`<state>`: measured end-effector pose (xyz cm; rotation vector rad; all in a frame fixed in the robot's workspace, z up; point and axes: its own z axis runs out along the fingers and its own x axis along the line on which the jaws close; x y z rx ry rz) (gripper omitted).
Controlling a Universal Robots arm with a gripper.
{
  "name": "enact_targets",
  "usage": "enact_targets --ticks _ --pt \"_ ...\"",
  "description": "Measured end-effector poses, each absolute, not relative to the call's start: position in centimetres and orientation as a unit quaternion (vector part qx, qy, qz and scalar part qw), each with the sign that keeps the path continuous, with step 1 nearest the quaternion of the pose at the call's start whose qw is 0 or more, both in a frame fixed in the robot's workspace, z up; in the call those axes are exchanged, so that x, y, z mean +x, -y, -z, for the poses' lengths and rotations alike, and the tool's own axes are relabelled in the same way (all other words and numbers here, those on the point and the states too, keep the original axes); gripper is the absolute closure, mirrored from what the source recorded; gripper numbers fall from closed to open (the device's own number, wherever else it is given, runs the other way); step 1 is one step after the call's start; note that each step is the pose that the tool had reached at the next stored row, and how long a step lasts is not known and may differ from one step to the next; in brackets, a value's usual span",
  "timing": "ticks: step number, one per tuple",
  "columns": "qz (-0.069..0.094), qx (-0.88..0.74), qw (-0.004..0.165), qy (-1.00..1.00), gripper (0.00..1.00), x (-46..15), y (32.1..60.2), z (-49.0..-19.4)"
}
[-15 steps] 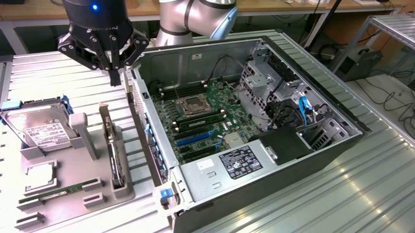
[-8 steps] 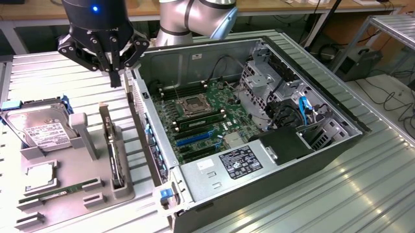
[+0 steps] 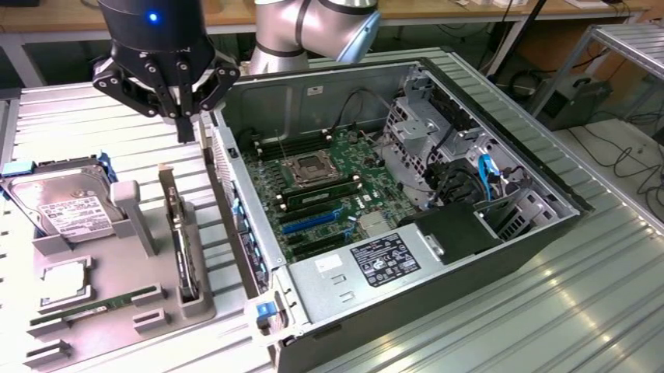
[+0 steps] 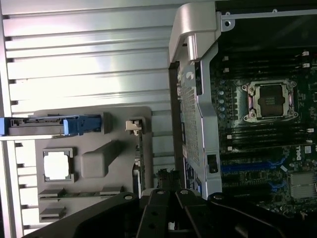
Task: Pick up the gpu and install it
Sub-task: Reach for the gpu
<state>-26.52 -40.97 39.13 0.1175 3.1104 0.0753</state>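
Gripper (image 3: pixel 185 130), shut and empty, hovers above one end of the gpu (image 3: pixel 185 245), which stands on edge in the tray (image 3: pixel 104 315) beside the case (image 3: pixel 498 256): approach step, nothing grasped yet, and any grasp needs open fingers.

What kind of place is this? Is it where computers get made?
Probably a robot lab or workshop. An open computer case lies on a ribbed metal table, spare parts sit in a grey tray, and a robot arm stands over them.
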Motion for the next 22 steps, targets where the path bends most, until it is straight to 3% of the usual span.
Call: enact_targets --ticks 22 --pt "-0.024 0.038 0.014 -0.999 0.89 -26.5 42.2 -39.1"
